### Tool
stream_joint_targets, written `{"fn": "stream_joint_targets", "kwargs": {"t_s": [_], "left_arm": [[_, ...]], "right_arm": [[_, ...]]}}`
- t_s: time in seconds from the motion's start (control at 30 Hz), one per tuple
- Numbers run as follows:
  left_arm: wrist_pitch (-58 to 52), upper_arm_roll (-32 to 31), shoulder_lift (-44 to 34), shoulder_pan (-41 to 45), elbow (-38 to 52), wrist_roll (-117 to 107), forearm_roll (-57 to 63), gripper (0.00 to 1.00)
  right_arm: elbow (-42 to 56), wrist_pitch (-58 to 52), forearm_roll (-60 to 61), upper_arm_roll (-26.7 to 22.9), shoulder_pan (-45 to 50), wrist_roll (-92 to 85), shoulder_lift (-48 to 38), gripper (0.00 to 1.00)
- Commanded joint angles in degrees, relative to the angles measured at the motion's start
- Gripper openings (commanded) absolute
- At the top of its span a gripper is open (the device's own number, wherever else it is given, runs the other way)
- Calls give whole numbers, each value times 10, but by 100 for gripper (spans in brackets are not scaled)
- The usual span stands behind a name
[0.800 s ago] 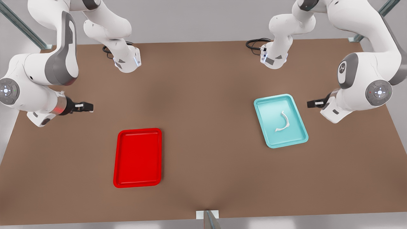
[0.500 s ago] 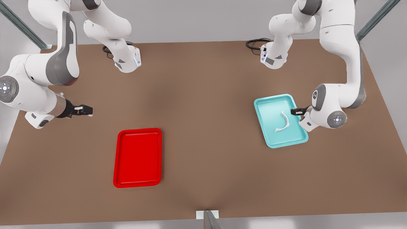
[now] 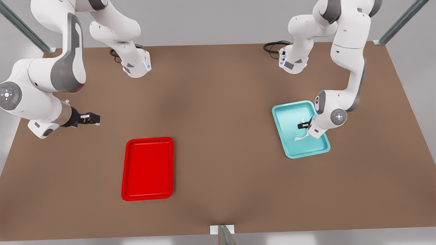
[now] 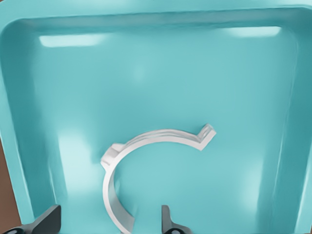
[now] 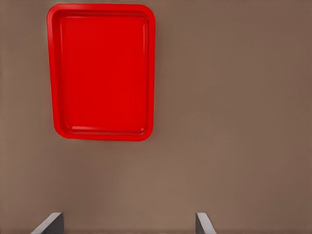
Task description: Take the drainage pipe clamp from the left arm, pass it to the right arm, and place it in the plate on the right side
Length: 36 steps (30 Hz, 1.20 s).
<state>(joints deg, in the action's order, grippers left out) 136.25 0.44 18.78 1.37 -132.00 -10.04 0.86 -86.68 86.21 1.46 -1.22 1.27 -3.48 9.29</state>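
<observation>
Over the teal tray [image 3: 292,112], my left claw [image 4: 108,222] has swung in, fingers apart astride the clamp [image 4: 146,161], ready to grasp, while my right claw [image 3: 91,118] waits, fingers apart, near the plate [image 3: 148,168].

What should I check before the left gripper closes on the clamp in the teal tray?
1. Left gripper over the teal tray: ok.
2. Its fingers spread, one on each side of the drainage pipe clamp strip: ok.
3. Clamp lying flat and free in the tray: ok.
4. Fingers low enough to pinch the strip: cannot tell.
5. Right gripper open and waiting above the table, apart from the plate: ok.
6. Plate ready to receive: ok.
</observation>
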Motion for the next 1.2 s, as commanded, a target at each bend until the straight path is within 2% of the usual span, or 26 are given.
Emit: {"fn": "stream_joint_targets", "kwargs": {"t_s": [0.0,0.07,0.13,0.4,0.53,0.63,0.67,0.7,0.97,1.0,1.03,1.17], "left_arm": [[81,0,2,-1,-6,-58,0,100],[82,0,2,-1,-11,-58,0,100],[82,0,2,-1,-12,-58,-1,64],[75,0,10,-1,-19,-63,-20,62],[74,0,7,-1,-27,-158,-20,63],[68,0,2,-4,-27,-158,-20,54],[68,0,2,-4,-27,-158,-20,41],[70,0,4,-3,-27,-158,-20,36],[71,0,11,5,-26,-155,-20,37],[69,0,10,5,-26,-156,-20,33],[68,0,9,2,-26,-157,-21,21],[68,0,8,5,-25,-155,-37,21]], "right_arm": [[0,0,0,0,0,-2,-1,100],[-1,-1,0,0,0,-2,-1,100],[-1,-1,0,0,0,-4,-1,100],[-1,-1,-1,1,1,-2,-1,100],[-2,-1,-1,2,1,-2,-1,100],[-3,-1,-1,2,0,-2,-1,100],[-3,-1,-1,2,0,-2,-1,100],[-3,-1,-1,2,0,-2,-1,100],[-4,-1,-1,2,1,-1,-1,100],[-4,-1,-1,3,1,-1,-1,100],[-4,-1,-1,3,1,-1,-1,100],[-5,-1,-1,3,1,-1,-1,100]]}}
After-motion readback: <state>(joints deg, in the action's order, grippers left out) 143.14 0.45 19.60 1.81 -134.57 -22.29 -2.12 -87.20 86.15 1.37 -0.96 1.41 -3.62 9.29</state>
